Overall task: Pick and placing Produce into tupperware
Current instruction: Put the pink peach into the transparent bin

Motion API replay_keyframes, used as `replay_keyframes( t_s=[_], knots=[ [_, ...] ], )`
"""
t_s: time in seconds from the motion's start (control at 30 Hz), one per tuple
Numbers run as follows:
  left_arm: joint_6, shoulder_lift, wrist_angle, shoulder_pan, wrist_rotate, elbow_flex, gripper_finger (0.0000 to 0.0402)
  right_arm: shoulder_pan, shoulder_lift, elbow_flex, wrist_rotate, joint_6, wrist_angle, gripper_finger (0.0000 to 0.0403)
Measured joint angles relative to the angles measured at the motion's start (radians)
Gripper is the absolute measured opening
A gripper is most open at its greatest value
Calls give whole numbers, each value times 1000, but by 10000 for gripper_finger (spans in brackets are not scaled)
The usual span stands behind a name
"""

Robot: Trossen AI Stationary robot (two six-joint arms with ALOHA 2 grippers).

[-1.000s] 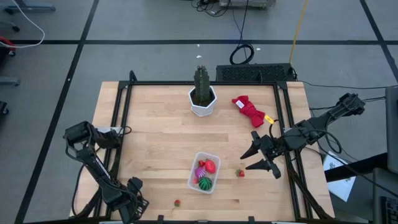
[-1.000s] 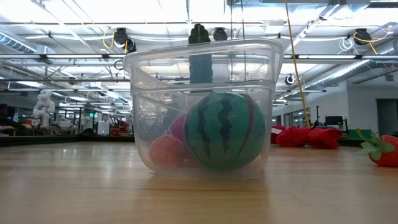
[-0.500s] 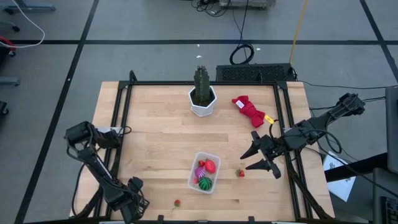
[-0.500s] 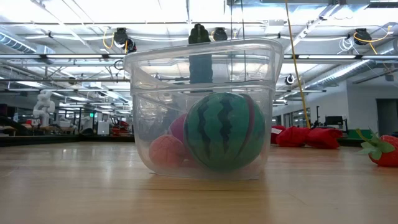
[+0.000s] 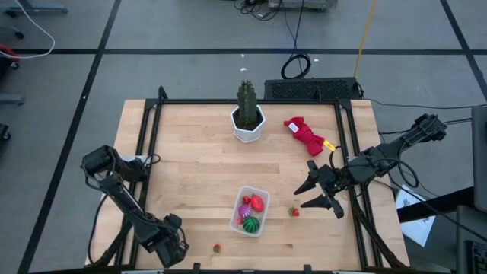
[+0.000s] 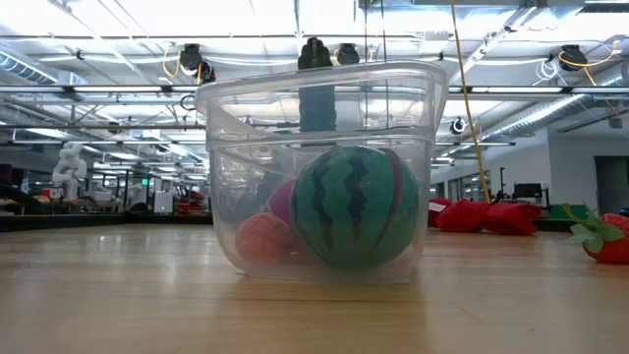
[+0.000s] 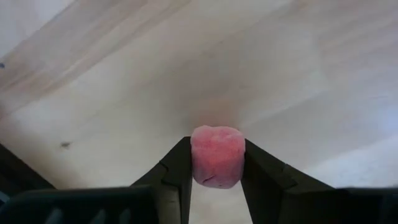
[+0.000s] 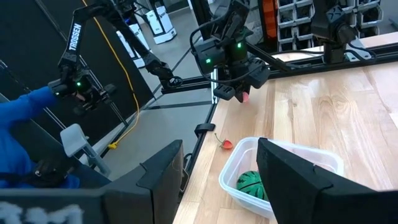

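Left end effector pinches a pink produce bit; tupperware partly filled.

The tabletop fills the frame centre in the high view. The tupperware sits lower centre, holding the green striped ball, the larger red piece and the purple spiky piece. The right end effector, fingers spread and empty, hovers right of centre. The left end effector, lower left, is pressed onto a pink bit. Tiny red bits lie at lower centre and right of the tupperware.
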Motion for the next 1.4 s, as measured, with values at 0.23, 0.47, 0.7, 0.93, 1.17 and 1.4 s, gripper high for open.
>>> replay_keyframes(
  t_s=[0.23,0.47,0.7,0.93,1.17,1.4],
  knots=[
    [102,-99,-4,86,-44,1,104,0,0,0,0,0,0,196],
    [271,-167,-3,220,-83,7,104,0,0,0,0,-24,0,196],
    [511,-165,-13,356,-105,113,104,-1,0,0,0,-27,-3,196],
    [703,-151,-102,452,-191,303,103,-1,-1,0,0,-45,-4,196],
    [885,-52,-136,514,-243,506,103,-2,-71,0,11,-163,-10,196],
    [1074,184,-242,582,-206,790,103,-6,-198,0,80,-230,-4,196]
  ],
)
